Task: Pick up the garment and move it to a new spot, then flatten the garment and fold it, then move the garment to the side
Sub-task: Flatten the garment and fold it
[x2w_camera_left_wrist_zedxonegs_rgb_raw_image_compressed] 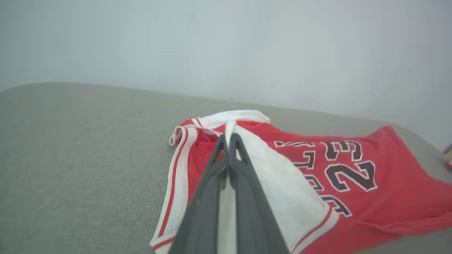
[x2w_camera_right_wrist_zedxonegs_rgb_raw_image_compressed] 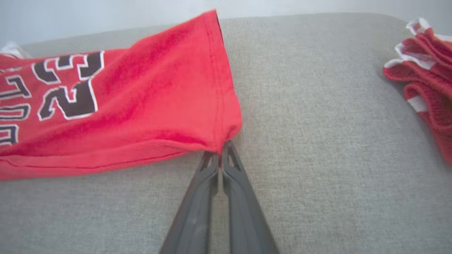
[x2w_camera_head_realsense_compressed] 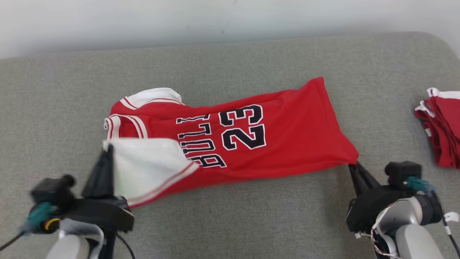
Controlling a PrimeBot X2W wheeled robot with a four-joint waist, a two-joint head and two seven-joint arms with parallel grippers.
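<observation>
At middle of grey cushion [x2w_camera_head_realsense_compressed: 251,216]: red jersey [x2w_camera_head_realsense_compressed: 280,133] spread lengthwise. You see left gripper [x2w_camera_head_realsense_compressed: 107,151] fingers pressed together, pinching its white-lined shoulder flap, held raised; right gripper [x2w_camera_head_realsense_compressed: 352,166] fingers pinching hem's near corner. Red pile [x2w_camera_head_realsense_compressed: 444,126] at right edge.

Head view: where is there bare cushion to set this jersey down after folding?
Bare grey fabric cushion lies left of the red basketball jersey, along the far strip by the wall, and between its hem and the pile of red garments. The right edge is crowded by that pile.
</observation>
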